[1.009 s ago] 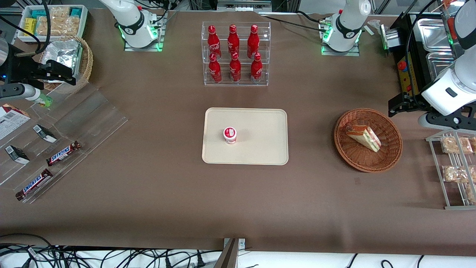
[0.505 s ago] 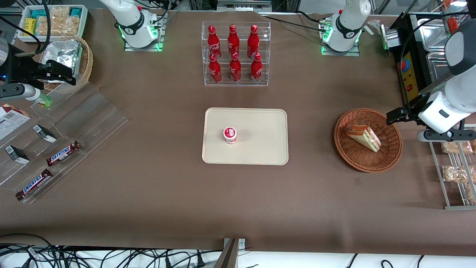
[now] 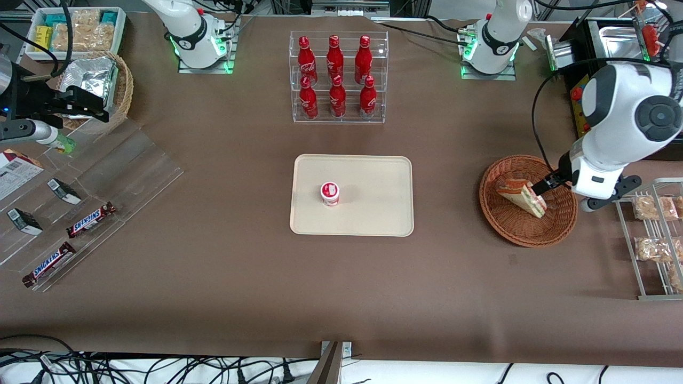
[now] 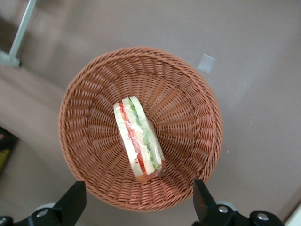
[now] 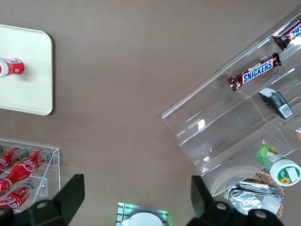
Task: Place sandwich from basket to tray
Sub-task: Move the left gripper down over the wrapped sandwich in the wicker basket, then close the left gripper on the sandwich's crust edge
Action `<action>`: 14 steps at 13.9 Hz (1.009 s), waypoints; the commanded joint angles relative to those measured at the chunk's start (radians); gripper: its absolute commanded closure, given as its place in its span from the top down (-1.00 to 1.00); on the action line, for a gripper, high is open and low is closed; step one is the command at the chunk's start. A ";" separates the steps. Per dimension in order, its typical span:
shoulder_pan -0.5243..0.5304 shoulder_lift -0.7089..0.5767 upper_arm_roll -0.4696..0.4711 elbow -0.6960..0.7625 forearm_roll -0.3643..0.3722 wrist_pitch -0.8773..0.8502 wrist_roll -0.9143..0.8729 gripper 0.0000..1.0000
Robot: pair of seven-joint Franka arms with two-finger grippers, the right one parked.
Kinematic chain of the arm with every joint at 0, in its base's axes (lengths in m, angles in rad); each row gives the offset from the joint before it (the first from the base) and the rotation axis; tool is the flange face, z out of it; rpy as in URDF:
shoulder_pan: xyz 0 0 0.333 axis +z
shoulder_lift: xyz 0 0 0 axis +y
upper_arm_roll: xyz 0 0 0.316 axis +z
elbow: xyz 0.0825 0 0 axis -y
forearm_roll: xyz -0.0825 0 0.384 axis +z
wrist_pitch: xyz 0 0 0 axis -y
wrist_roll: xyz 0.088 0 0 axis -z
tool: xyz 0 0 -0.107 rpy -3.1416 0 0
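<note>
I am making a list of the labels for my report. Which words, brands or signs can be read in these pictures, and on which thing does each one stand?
"SNICKERS": on the two chocolate bars on the clear stand.
Red bottles: white script, too small to read.
Small cup on the tray: label unreadable.
Sandwich in the basket: no text visible.
Gripper, above the basket, jaws open: no marking.

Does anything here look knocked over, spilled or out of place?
Nothing stands out. The sandwich lies intact in the basket, the tray sits square with a small cup upright on it, and the open gripper hovers above the basket.
</note>
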State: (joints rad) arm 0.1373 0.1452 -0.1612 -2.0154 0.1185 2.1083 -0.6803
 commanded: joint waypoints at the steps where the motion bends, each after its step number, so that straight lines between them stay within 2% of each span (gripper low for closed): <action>1: 0.002 -0.035 -0.003 -0.118 0.035 0.117 -0.148 1.00; 4: 0.002 0.013 -0.003 -0.169 0.070 0.240 -0.250 1.00; 7: 0.004 0.059 -0.001 -0.212 0.151 0.341 -0.317 1.00; 14: 0.039 0.138 0.005 -0.233 0.171 0.464 -0.343 1.00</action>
State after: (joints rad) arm 0.1555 0.2760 -0.1553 -2.2354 0.2578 2.5383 -1.0020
